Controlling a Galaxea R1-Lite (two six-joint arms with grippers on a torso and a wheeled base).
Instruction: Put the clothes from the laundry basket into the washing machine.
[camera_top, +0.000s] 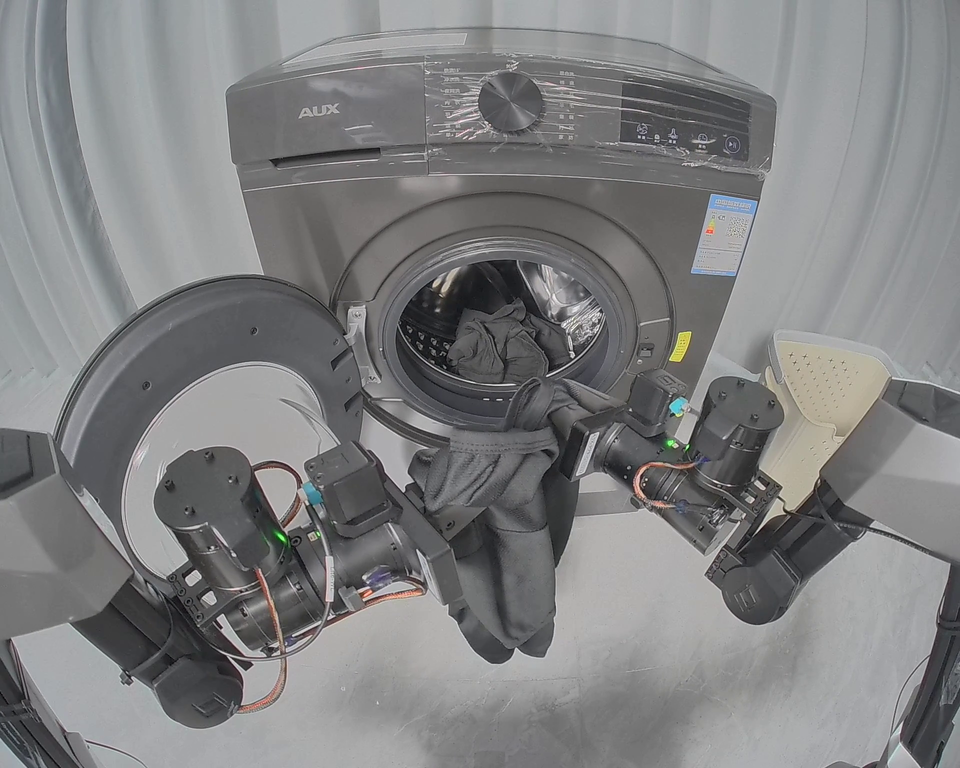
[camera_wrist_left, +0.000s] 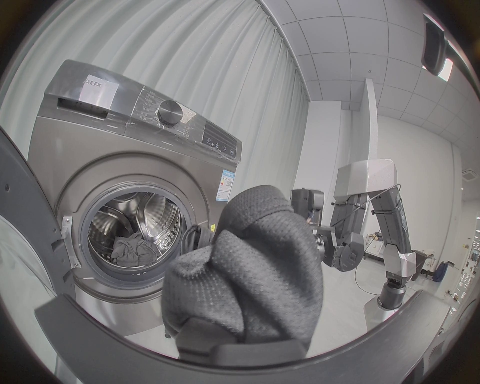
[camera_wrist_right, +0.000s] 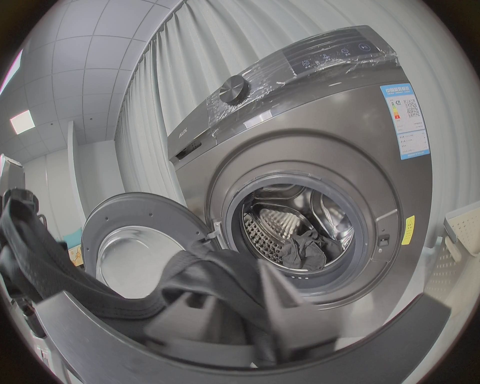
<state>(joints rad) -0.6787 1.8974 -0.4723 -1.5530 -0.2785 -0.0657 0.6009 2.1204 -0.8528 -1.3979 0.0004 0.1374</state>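
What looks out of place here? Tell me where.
The dark garment, held between the left gripper and right gripper in front of the open washing machine, sags well below the drum opening, its long end dangling towards the floor. Clear film covers the control panel.

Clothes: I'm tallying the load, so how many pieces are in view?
2. A crumpled garment lies in the drum; a hanging garment is held just outside it by the left end effector and right end effector. More may be hidden in the basket.
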